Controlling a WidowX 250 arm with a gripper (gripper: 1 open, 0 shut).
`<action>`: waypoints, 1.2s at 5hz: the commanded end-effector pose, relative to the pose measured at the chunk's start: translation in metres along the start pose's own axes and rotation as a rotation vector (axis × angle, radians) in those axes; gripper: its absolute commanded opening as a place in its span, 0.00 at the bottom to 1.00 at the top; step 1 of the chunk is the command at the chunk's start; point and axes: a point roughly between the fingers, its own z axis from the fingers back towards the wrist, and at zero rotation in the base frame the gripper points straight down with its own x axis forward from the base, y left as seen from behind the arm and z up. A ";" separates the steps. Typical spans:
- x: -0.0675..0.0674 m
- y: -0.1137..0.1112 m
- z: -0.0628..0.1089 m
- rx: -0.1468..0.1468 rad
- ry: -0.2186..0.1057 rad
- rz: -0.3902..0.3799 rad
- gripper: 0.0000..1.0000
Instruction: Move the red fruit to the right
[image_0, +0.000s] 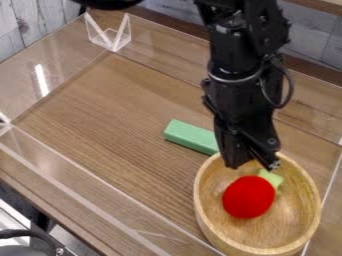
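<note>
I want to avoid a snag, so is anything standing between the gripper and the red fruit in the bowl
Nothing visible stands between the gripper and the red fruit. The fruit sits inside the wooden bowl, whose rim surrounds it. The fingers' exact position behind the arm cannot be made out.
</note>
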 end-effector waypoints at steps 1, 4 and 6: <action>0.014 0.002 0.018 0.021 -0.074 -0.011 0.00; 0.013 0.002 0.015 0.023 -0.071 -0.020 0.00; 0.012 0.002 0.013 0.024 -0.070 -0.028 0.00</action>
